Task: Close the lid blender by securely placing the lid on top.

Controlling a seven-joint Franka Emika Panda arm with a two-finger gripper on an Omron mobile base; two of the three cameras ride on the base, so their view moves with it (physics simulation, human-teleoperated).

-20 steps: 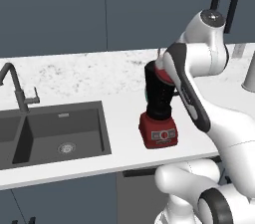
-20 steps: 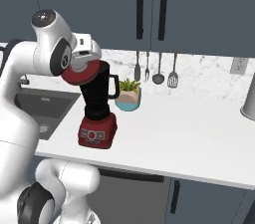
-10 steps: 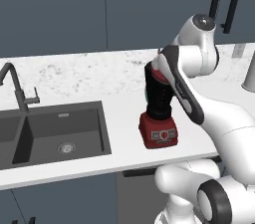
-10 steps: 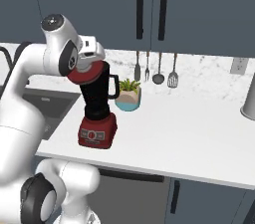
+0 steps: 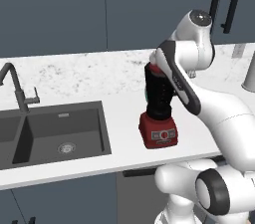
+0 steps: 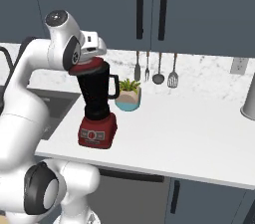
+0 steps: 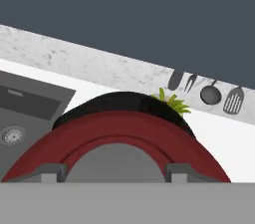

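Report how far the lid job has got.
Done: the lid has been brought to the top of the blender, over the black jar's mouth. In hand: the gripper is at the lid, fingers either side of its grey cap. Left: whether the lid sits flat and fully seated can't be told; then release and withdraw.

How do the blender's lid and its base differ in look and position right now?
The lid is a flat round disc at the jar's mouth, under the gripper; the base is boxy and sits on the counter. The lid has a pale centre; the base has buttons. Both are red.
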